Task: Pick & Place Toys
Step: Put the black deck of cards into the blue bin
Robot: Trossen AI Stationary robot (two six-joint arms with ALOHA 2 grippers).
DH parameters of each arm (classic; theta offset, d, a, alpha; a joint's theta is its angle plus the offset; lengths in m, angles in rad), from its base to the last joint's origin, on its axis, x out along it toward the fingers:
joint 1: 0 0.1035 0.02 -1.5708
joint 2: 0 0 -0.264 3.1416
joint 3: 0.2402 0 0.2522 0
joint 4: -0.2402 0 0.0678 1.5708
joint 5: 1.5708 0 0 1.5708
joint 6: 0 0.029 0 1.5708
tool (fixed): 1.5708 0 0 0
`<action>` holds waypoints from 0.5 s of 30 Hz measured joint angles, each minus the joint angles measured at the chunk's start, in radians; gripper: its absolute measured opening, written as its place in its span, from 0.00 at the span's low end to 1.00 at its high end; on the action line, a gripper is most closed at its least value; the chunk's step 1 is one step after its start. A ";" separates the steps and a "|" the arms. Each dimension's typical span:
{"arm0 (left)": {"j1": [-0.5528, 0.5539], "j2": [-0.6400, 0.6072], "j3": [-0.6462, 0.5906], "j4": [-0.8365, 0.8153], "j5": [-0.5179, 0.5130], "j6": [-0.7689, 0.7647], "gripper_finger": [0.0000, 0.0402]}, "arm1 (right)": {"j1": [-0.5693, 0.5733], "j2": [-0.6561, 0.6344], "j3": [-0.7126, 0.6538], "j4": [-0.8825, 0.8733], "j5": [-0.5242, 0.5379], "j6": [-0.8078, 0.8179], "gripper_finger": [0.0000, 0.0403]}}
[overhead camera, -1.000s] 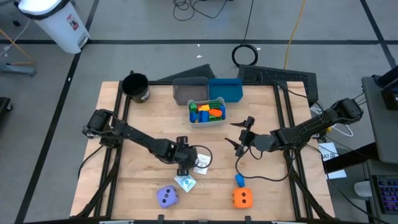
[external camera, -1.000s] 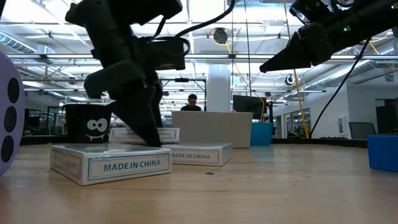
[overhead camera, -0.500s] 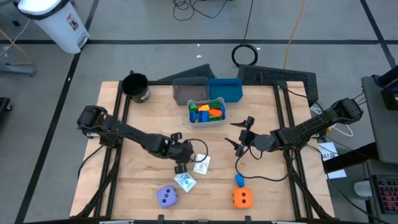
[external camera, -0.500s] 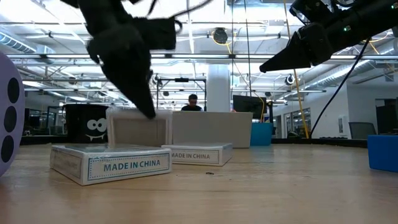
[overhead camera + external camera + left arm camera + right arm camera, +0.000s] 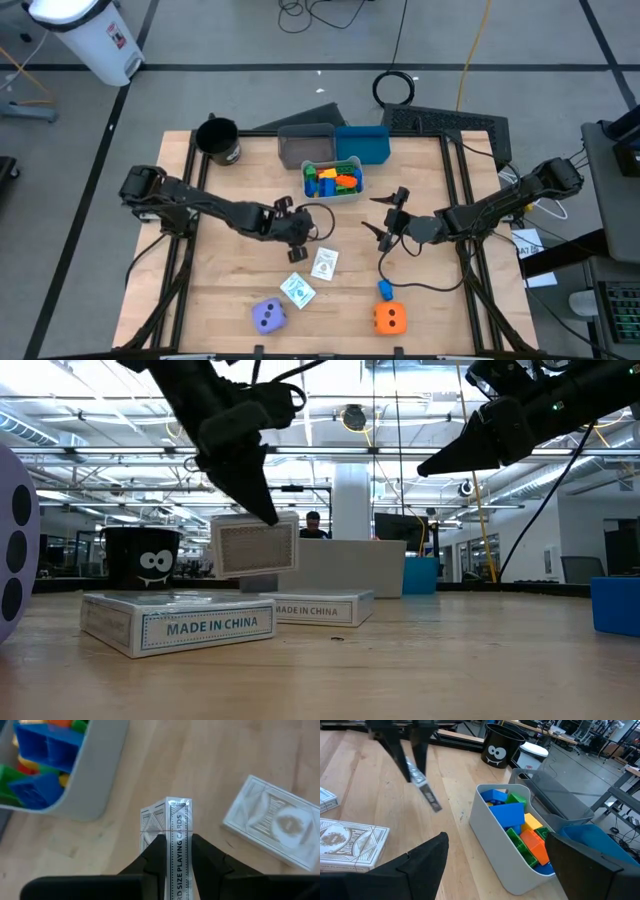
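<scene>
A card pack (image 5: pixel 255 545) is gripped edge-on and clear of the bench (image 5: pixel 230 290) by the left end effector (image 5: pixel 300 229), the nearer arm, with the white bin (image 5: pixel 333 180) at one o'clock; the right end effector (image 5: pixel 385 222) is held open.

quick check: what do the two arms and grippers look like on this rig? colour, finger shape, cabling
Both arms are dark, nearly black, built of slim jointed links. The left gripper and right gripper each end in two narrow black fingers tapering to points. A thin black cable loops loosely near each wrist. No markings or labels are readable on them.
</scene>
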 joint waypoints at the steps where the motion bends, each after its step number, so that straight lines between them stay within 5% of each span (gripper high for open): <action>1: 0.006 -0.005 0.000 0.005 0.001 0.012 0.17 | 0.000 0.000 0.000 0.000 0.000 0.000 0.79; 15: 0.081 -0.150 0.071 0.049 -0.079 0.235 0.17 | 0.000 0.000 0.000 0.003 0.000 -0.002 0.79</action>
